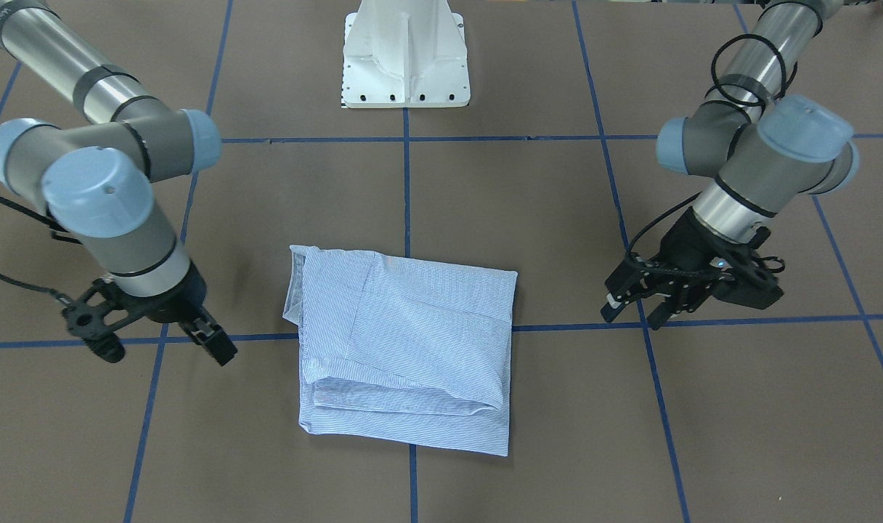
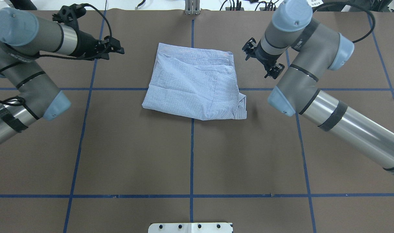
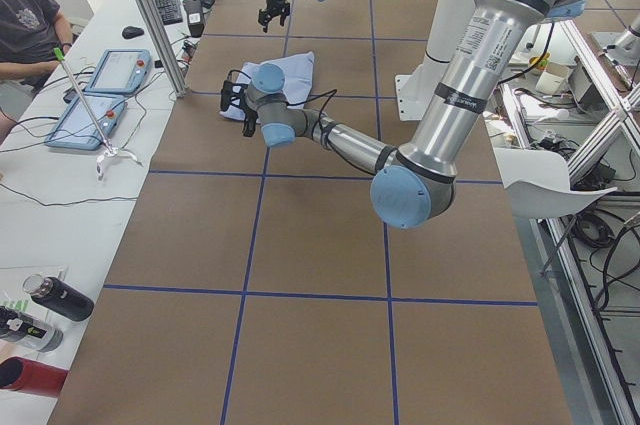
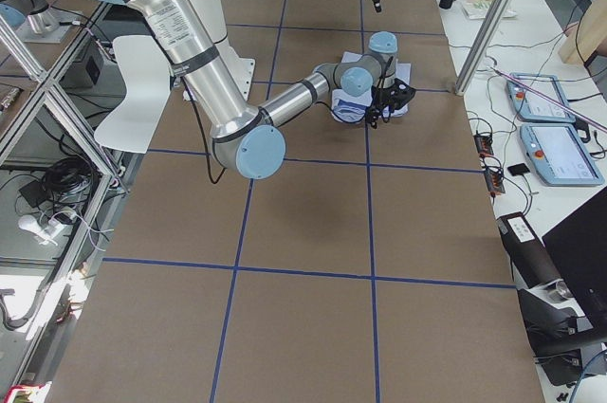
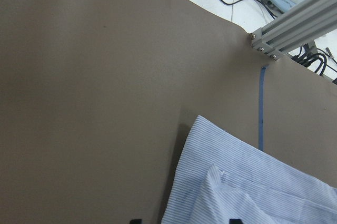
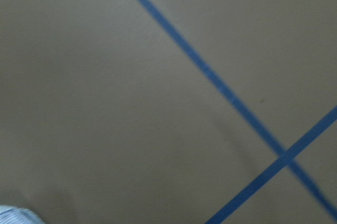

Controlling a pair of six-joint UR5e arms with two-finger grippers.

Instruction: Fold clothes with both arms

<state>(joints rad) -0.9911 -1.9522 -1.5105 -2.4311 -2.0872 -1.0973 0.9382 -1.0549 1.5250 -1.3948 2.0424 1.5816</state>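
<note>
The light blue striped shirt (image 1: 405,349) lies folded into a rough rectangle mid-table, also in the overhead view (image 2: 193,84). Its collar end is on the robot's right side (image 2: 240,105). My left gripper (image 1: 634,314) is open and empty beside the shirt's left edge, apart from it (image 2: 117,47). The left wrist view shows the shirt's corner (image 5: 253,192) just ahead of its fingertips. My right gripper (image 1: 167,352) is open and empty, apart from the shirt's right edge (image 2: 261,61). The right wrist view shows only a sliver of shirt (image 6: 10,216).
The table is brown with a blue tape grid (image 2: 192,145). The white pedestal base (image 1: 405,65) stands at the robot's side. An aluminium post (image 5: 295,18) stands at the far edge. An operator and tablets (image 3: 100,95) are beyond that edge.
</note>
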